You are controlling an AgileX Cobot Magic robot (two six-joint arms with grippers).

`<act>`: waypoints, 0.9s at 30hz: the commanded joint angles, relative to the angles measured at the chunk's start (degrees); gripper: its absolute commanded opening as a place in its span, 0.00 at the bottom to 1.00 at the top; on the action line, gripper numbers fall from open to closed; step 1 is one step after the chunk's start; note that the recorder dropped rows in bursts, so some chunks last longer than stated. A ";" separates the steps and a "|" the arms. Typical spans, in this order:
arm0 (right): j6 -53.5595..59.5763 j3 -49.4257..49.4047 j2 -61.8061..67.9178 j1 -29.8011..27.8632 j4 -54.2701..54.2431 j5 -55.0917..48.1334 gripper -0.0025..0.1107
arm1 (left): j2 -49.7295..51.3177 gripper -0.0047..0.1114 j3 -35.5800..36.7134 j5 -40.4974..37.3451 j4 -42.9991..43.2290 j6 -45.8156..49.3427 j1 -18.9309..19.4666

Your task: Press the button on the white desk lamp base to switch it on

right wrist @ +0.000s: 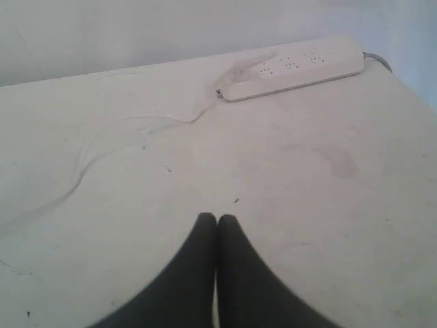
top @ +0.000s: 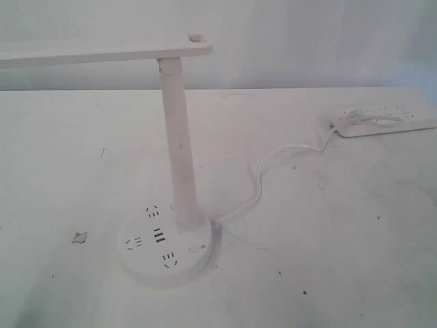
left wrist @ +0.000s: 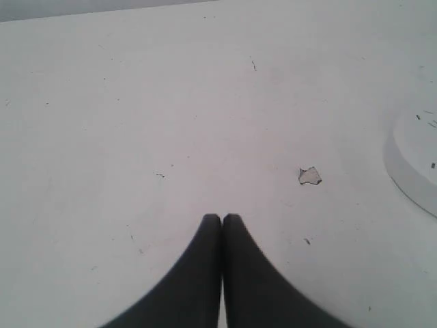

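The white desk lamp base (top: 167, 270) is a thick round disc on the table, with dark socket slots and USB ports on top and a tall white column (top: 179, 147) rising from it. The small round button (top: 196, 247) sits on the disc's right side, near the column's foot. Neither gripper shows in the exterior view. My left gripper (left wrist: 222, 217) is shut with nothing in it, over bare table; the base's edge (left wrist: 413, 160) shows beside it. My right gripper (right wrist: 217, 217) is likewise shut on nothing, above the table, apart from the lamp.
A long white power strip (top: 386, 121) (right wrist: 293, 68) lies at the back right, joined to the lamp by a white cord (top: 263, 181). The lamp's flat head (top: 102, 53) reaches out to the left above the table. A small chipped patch (top: 80, 237) (left wrist: 309, 175) marks the table's surface.
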State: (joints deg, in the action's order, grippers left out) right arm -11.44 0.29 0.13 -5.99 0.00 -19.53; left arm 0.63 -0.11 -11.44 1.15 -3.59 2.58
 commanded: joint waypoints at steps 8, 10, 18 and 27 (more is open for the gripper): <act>4.98 -0.29 -0.13 0.25 2.81 4.64 0.02 | 0.06 0.04 0.11 0.04 -0.26 0.00 0.13; 5.21 -0.29 -0.13 0.25 2.93 6.70 0.02 | 0.06 0.04 0.11 0.04 -0.26 0.00 0.13; 3.02 -0.29 -0.13 0.25 1.47 36.81 0.02 | 0.06 0.04 0.11 0.04 -0.26 0.00 0.13; -15.32 -0.29 -0.13 0.25 -13.64 62.28 0.02 | 0.06 0.04 0.11 0.04 -0.26 0.00 0.13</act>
State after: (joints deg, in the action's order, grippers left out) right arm -17.62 0.03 0.13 -5.99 -11.30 35.24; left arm 0.63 -0.11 -11.44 1.15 -3.59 2.58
